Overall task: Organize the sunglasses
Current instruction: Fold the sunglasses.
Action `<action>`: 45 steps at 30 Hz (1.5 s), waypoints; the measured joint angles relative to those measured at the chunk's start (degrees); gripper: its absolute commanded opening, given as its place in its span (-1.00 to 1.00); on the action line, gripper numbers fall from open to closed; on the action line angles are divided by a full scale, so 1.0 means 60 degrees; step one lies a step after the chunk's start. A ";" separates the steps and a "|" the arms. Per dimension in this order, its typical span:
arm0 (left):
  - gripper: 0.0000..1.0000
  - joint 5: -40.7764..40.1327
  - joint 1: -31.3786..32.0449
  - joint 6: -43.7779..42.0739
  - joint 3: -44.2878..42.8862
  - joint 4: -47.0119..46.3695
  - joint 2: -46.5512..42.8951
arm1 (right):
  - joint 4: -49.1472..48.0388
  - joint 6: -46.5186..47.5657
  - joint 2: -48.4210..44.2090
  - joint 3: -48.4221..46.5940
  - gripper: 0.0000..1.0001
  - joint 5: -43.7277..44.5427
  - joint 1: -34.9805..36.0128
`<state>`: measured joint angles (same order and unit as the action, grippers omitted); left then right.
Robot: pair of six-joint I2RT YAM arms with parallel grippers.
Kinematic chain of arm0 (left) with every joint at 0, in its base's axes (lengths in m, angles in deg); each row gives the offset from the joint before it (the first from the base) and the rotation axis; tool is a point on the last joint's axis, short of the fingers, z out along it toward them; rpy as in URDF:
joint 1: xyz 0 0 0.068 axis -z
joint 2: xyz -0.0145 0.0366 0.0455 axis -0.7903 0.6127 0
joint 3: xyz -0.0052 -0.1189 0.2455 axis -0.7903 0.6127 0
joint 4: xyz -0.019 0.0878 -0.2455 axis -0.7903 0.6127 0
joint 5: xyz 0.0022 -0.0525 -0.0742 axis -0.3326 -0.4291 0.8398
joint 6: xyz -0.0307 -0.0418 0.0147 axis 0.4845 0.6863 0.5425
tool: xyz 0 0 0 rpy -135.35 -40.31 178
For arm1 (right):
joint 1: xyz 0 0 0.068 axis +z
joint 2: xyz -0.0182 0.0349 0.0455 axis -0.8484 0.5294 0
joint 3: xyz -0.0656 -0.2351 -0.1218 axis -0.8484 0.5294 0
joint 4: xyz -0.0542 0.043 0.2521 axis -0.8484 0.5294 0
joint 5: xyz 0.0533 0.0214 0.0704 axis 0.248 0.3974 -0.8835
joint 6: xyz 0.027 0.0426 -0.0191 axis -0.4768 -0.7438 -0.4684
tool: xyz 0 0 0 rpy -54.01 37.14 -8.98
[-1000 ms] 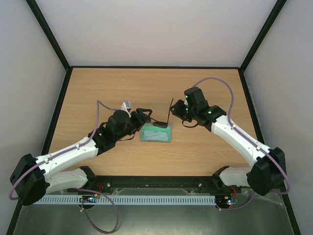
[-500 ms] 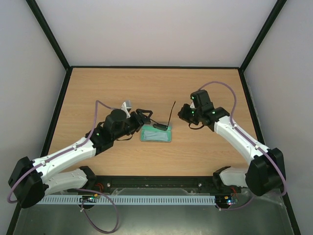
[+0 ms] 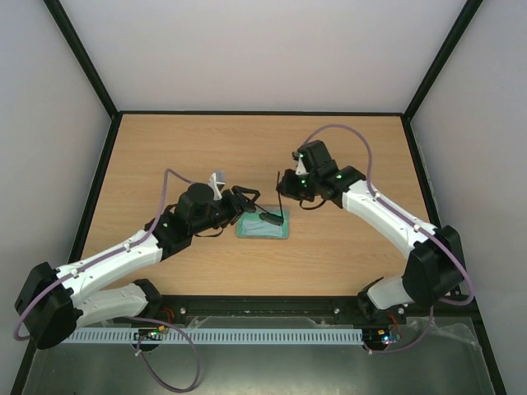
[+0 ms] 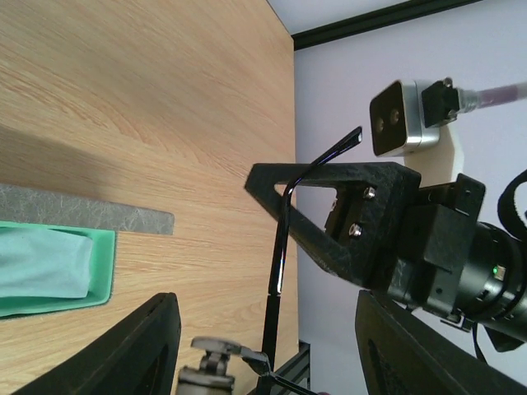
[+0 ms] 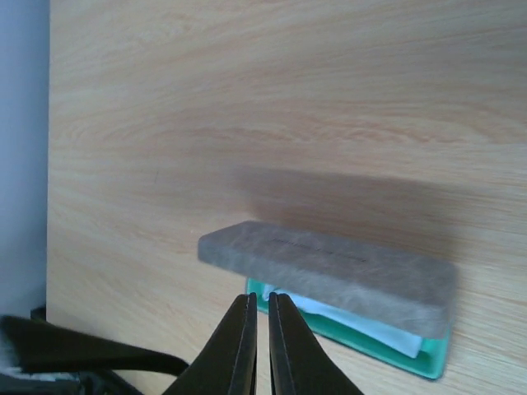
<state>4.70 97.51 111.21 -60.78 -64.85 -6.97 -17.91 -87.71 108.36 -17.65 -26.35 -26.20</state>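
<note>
**Kid:** What is your right gripper doing?

**Me:** My right gripper [image 5: 261, 300] has its two fingers almost together. There is only a thin slit between them. From its own camera I see nothing in the slit.

**Kid:** What is next to it?

**Me:** One temple arm [image 4: 280, 247] of the sunglasses [image 3: 269, 218]. It is a long thin stick that stands nearly straight up and leans a little. In the left wrist camera it runs right across the side of my right gripper's finger. I can't tell if they touch or are just beside each other.

**Kid:** And the other gripper?

**Me:** My left gripper [image 3: 250, 206] is down low on the other side, by the dark lenses. Its fingers sit apart, with a bit of the frame between them. I can't tell if they squeeze it.

**Kid:** Where are the glasses?

**Me:** They are over the open case [image 3: 263, 229], near its far edge. The case has a blue cloth [image 4: 41, 263] inside and sits in the middle of the table [image 3: 165, 148].

**Kid:** So which gripper moves?

**Me:** I think the right one, because it is nearer the top of the stick. The lenses lie to its left and lower down. A push that way should fold the stick down flat.
</note>
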 measured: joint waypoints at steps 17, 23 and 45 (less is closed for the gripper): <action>0.21 0.0612 -0.0055 -0.0168 0.0000 -0.0182 0.0401 | 0.0251 0.0324 0.0397 -0.0419 -0.88 -0.0892 0.1308; 0.21 0.0769 -0.0058 -0.0204 0.0000 -0.0262 0.0557 | 0.0284 0.0470 0.0423 -0.0503 -0.88 -0.1351 0.1614; 0.20 0.2299 -0.0900 -0.0408 0.0667 -0.1093 0.0069 | 0.0106 0.0415 -0.0211 0.0444 -0.50 -0.1606 0.0951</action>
<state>18.49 92.12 108.76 -56.78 -71.40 -6.56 -17.28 -85.21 107.09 -14.99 -35.99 -20.50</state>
